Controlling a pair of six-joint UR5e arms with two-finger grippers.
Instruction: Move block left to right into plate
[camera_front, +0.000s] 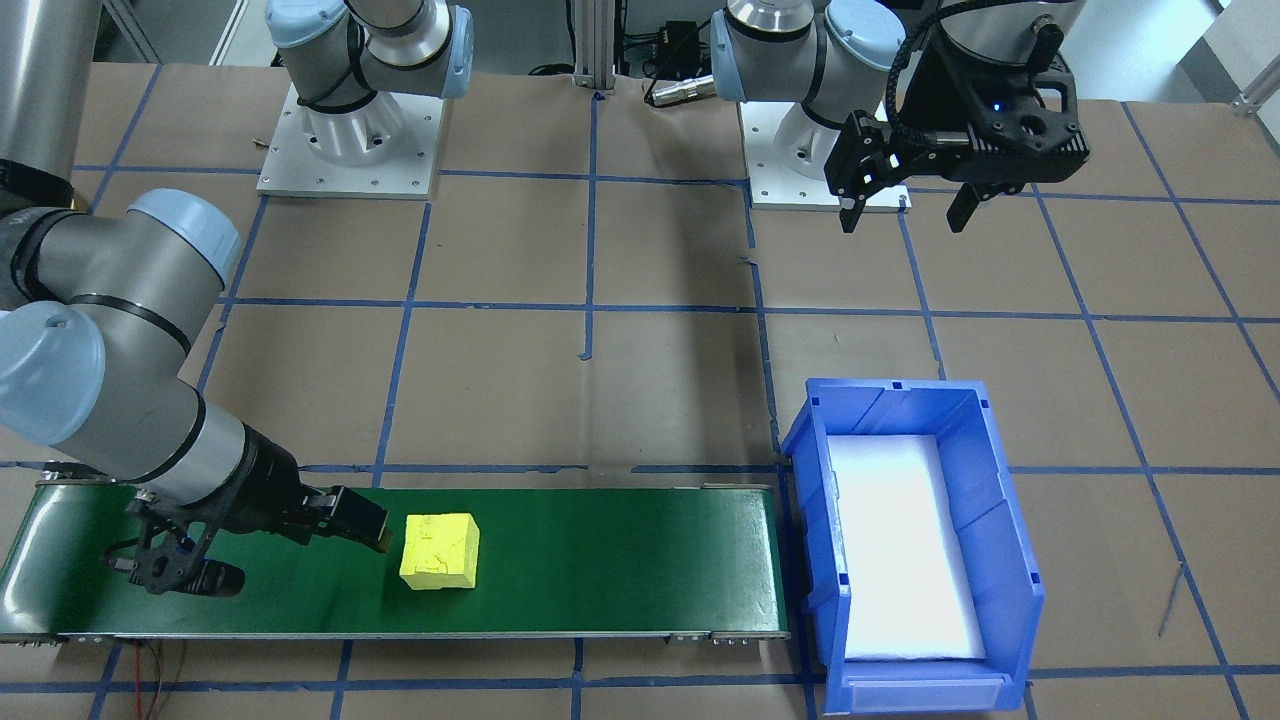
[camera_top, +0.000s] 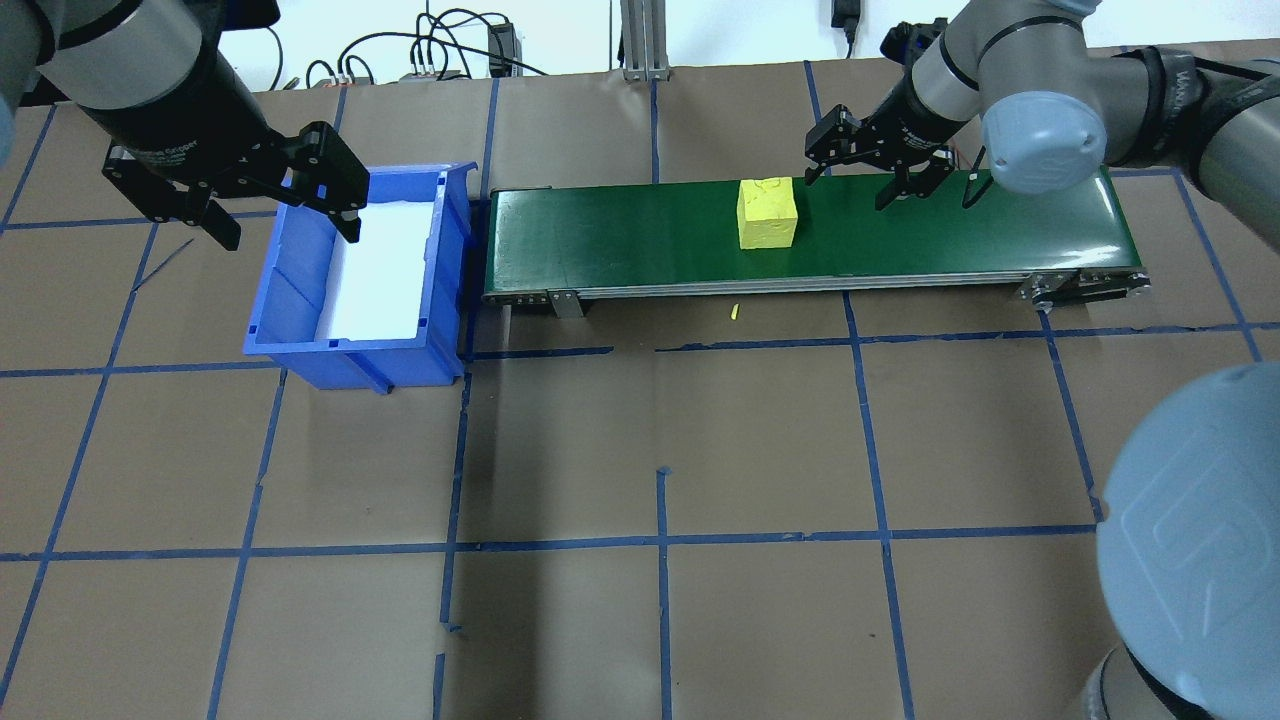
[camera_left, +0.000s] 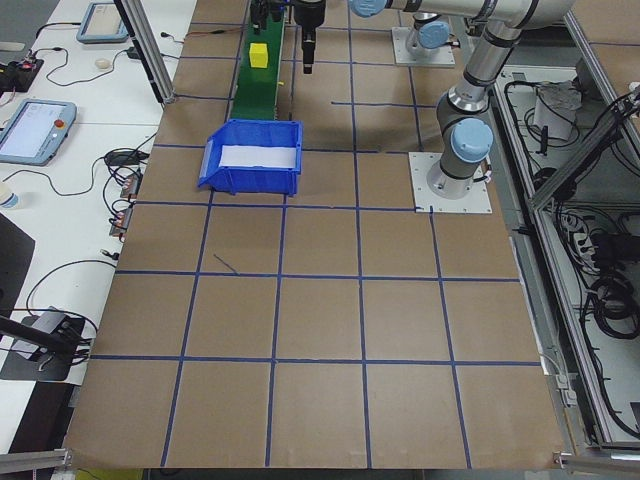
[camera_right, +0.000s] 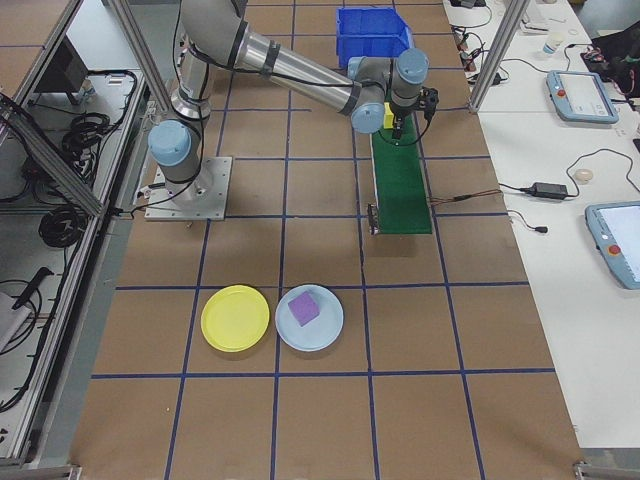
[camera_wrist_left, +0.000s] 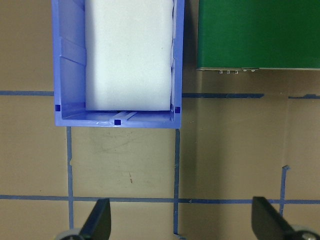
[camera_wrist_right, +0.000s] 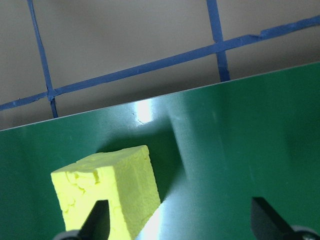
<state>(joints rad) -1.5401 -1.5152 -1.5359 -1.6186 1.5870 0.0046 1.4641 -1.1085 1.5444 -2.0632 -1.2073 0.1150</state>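
A yellow block (camera_top: 767, 212) lies on the green conveyor belt (camera_top: 620, 235). My right gripper (camera_top: 868, 170) hangs open over the belt just beside the block, toward the belt's far end from the bin. In the right wrist view the block (camera_wrist_right: 107, 195) sits by one fingertip (camera_wrist_right: 97, 220), not between the two. My left gripper (camera_top: 285, 222) is open and empty above the bare table behind the blue bin. A yellow plate (camera_right: 235, 317) and a light blue plate (camera_right: 325, 335) lie on the table beyond the belt's other end.
The blue bin (camera_front: 1000, 520) with a white foam pad (camera_wrist_left: 127, 55) stands against the belt's end. A purple block (camera_right: 303, 309) lies in the light blue plate. The brown table has a blue tape grid. Both arm bases (camera_front: 345, 140) stand at the back.
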